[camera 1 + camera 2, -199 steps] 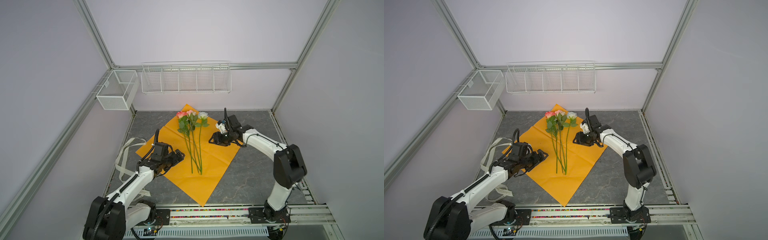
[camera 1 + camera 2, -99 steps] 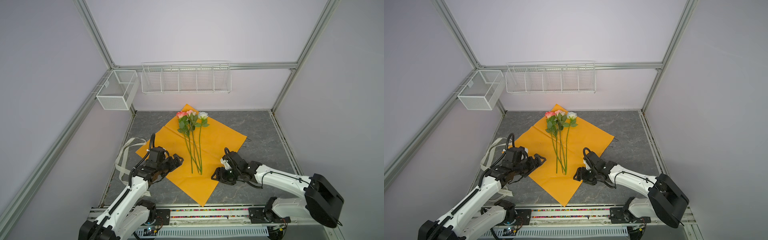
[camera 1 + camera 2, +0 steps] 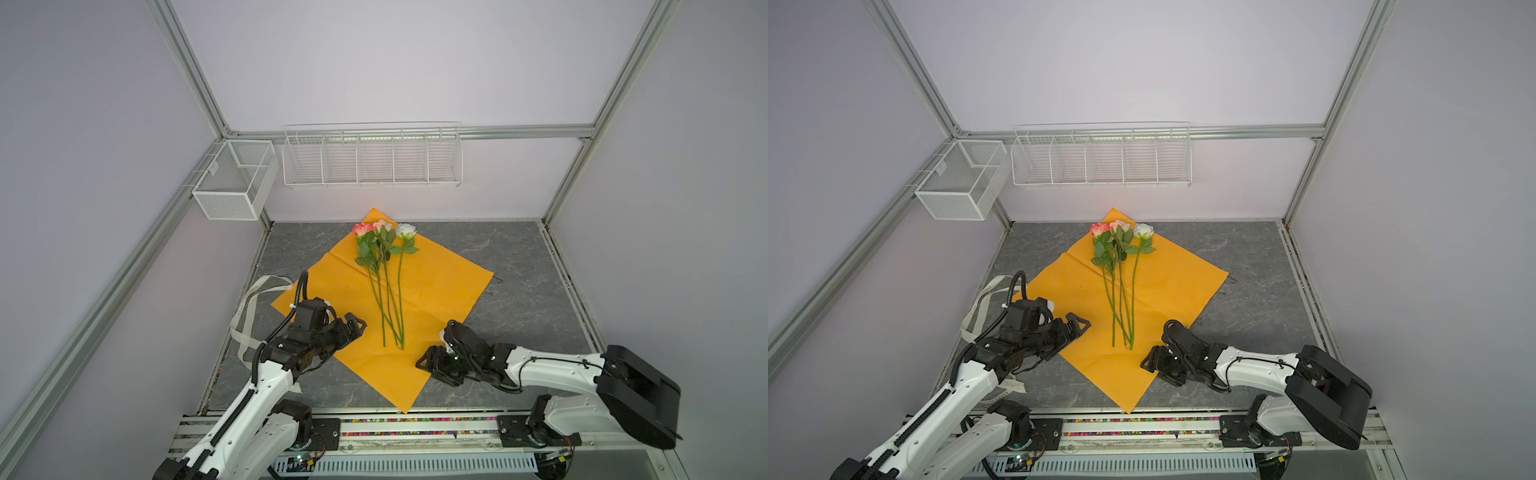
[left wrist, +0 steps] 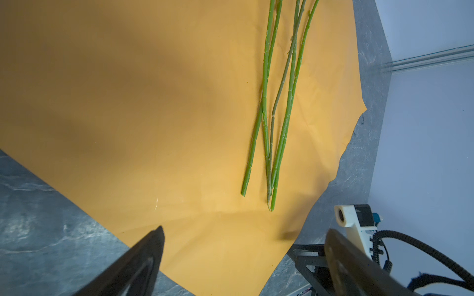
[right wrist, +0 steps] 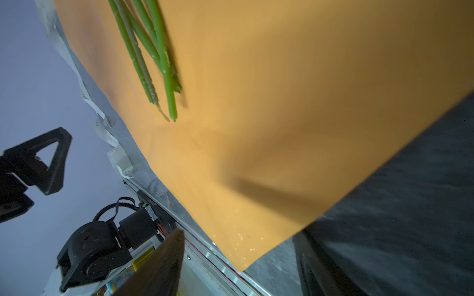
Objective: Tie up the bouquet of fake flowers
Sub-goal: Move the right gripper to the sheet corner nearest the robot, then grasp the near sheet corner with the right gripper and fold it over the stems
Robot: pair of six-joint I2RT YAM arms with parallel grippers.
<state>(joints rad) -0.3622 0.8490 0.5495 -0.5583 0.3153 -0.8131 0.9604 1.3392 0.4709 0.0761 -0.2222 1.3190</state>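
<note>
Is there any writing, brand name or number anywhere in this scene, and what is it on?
Ribbon: faint printed letters along it, with "LOVE" and "ETERNAL" just readable.
Small tag on the mesh basket: too small to read.
Orange paper, roses and both arms: no writing shows.
So only the ribbon's text here can be read.

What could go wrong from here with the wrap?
1. The stems lie loose on the orange paper; lifting an edge could roll or scatter them.
2. The paper lies flat on the table, so the open right jaws may miss, crease or tear its edge.
3. The ribbon trails by the left arm and could snag.
</note>
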